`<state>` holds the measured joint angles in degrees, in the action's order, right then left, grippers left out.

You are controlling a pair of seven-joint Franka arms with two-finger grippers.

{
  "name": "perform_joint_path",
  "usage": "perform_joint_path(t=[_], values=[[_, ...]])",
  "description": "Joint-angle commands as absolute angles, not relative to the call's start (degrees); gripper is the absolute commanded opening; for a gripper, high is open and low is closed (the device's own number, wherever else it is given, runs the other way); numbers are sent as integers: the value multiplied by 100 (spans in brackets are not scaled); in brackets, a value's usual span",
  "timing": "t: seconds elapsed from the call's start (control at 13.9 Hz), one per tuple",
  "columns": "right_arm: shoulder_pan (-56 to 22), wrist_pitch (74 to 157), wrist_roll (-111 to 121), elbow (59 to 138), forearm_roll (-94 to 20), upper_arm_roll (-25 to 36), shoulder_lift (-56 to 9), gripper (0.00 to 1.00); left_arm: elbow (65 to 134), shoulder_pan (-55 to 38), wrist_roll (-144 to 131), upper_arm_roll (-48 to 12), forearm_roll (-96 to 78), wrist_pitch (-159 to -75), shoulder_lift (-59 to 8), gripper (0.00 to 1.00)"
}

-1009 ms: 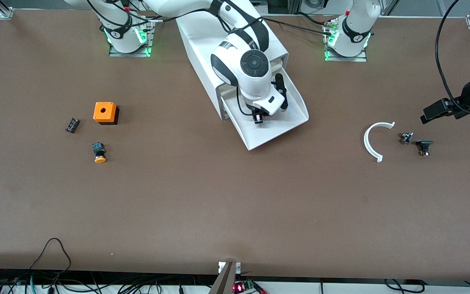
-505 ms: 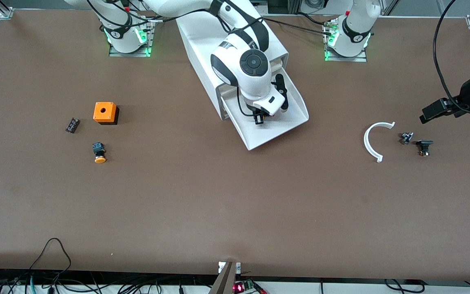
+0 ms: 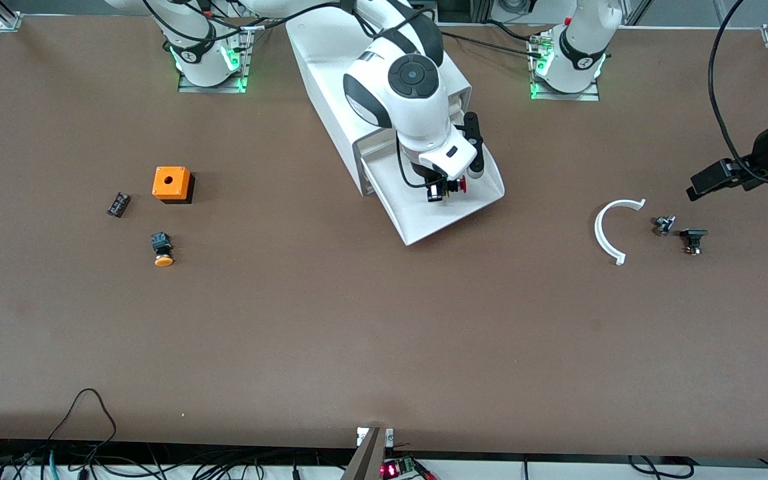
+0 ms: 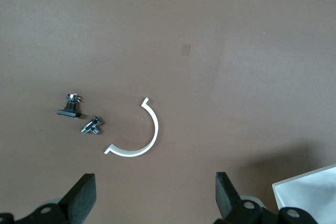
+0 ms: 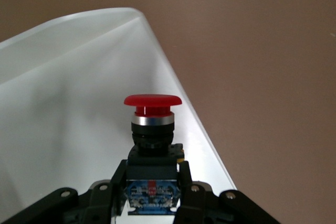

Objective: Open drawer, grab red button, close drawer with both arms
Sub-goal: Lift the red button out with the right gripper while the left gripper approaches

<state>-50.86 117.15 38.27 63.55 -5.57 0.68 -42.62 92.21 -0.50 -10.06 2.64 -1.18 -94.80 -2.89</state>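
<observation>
The white drawer [image 3: 454, 212] stands pulled out of the white cabinet [image 3: 331, 67] at the table's middle top. My right gripper [image 3: 446, 188] is shut on the black body of the red-capped button [image 3: 462, 184] and holds it lifted above the open drawer. In the right wrist view the button [image 5: 153, 129] sits between my fingers, red cap outward, with the drawer's wall [image 5: 63, 93] below it. My left gripper [image 3: 709, 182] is open and empty, waiting above the table at the left arm's end; its fingertips [image 4: 84, 195] show wide apart.
A white curved piece [image 3: 607, 230] and two small black parts [image 3: 693, 240] lie at the left arm's end, also in the left wrist view [image 4: 137, 139]. An orange box with a hole [image 3: 172, 184], an orange-capped button [image 3: 162, 249] and a small black part [image 3: 117, 204] lie toward the right arm's end.
My right gripper has risen out of the drawer with the red button in it and shifted toward the left arm's end. The left arm has hardly moved.
</observation>
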Motion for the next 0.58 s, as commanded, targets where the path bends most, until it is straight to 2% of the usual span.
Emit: perform_joint_path(t=[0.0,0.14,0.36,0.5], values=[[-4660,11707,2824,6416,-510,97,-4034,23,9167,-62,-1177,193,70,-9413,-299,100],[-4361,11707,2524,6678,-545,158,-3903,23,9254,-70,-1580,27,62,-9588,-334,100],[-4298,11716,1490,7451,-580,806,-3543,25,9272,-193,-2371,-237,62,-9773,-500,100],[-4280,11576,794,7767,-571,1019,-3394,25,9456,-316,-2819,-333,53,-10114,-606,100]])
